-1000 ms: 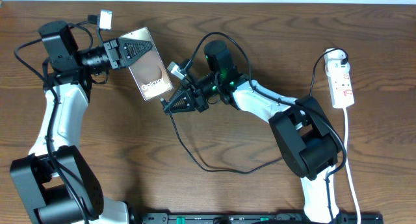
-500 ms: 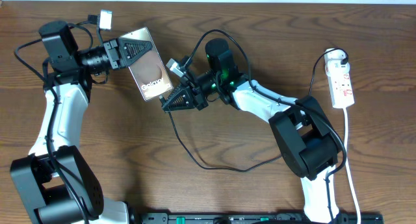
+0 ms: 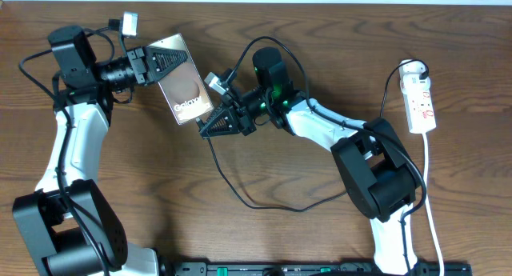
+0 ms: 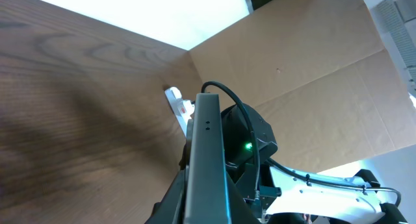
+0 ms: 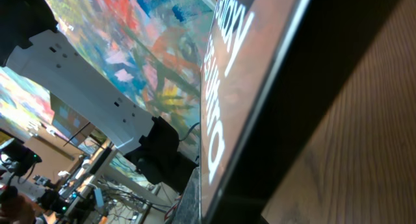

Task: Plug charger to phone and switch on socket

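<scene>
The bronze-brown phone [image 3: 186, 88] with white "Galaxy" lettering is held tilted on its edge above the table. My left gripper [image 3: 166, 65] is shut on its far end. In the left wrist view the phone [image 4: 207, 152] stands edge-on between my fingers. My right gripper [image 3: 206, 130] is shut at the phone's lettered end, and the thin black charger [image 3: 240, 198] trails from its tip in a loop across the table. The connector tip is hidden. The right wrist view shows the glossy phone [image 5: 260, 87], very close. The white socket [image 3: 422, 100] lies at the far right, away from both grippers.
The socket's white cord [image 3: 433, 204] runs down the right side of the table. The right arm's base [image 3: 376, 176] stands between the charger loop and the socket. A cardboard wall [image 4: 305, 74] stands behind the table.
My right gripper has edged slightly up towards the phone's lettered end. The left gripper and the phone have stayed still.
</scene>
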`<state>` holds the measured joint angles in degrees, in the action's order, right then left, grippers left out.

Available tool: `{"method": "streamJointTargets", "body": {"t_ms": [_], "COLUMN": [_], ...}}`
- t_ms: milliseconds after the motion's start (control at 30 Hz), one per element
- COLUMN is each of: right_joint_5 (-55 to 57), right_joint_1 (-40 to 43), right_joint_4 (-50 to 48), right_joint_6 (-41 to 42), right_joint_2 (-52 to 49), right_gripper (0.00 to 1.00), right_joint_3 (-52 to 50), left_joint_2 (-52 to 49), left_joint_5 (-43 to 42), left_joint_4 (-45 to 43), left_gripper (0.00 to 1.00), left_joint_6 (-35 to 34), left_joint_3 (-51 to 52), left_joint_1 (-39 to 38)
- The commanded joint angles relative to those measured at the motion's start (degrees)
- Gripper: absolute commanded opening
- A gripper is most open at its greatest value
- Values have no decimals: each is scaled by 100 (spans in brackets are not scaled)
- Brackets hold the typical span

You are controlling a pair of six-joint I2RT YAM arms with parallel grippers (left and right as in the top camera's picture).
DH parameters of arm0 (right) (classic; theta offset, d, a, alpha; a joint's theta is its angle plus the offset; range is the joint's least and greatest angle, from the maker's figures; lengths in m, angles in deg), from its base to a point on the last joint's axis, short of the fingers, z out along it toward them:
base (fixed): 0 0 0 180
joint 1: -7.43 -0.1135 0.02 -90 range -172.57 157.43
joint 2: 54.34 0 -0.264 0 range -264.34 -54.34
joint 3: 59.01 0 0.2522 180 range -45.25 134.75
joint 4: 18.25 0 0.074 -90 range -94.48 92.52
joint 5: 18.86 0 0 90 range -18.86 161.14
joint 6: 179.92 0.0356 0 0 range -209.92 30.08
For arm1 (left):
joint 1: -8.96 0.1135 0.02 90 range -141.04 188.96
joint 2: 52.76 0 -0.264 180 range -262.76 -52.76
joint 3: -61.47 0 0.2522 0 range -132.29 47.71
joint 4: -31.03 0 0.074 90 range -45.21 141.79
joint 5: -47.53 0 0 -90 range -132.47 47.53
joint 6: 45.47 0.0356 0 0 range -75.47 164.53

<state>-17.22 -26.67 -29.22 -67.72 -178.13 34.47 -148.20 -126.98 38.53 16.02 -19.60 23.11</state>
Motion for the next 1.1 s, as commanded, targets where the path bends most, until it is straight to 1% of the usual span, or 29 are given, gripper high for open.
{"method": "streamJointTargets", "body": {"t_ms": [0, 900, 1067], "right_joint_5": [-114, -28, -26], "right_joint_1": [-50, -44, -44], "right_joint_4": [-13, -42, -175], "right_joint_6": [52, 114, 199], "right_joint_2": [76, 76, 76], "right_gripper": [1, 1, 1], "right_joint_3": [37, 37, 37], "left_joint_2": [50, 50, 50], "left_joint_5": [-92, -94, -98], "left_joint_4": [-20, -20, -20], "left_gripper": [7, 7, 8], "left_joint_6": [-76, -2, -2], "left_joint_3": [-39, -39, -39], "left_joint_1": [17, 13, 13]}}
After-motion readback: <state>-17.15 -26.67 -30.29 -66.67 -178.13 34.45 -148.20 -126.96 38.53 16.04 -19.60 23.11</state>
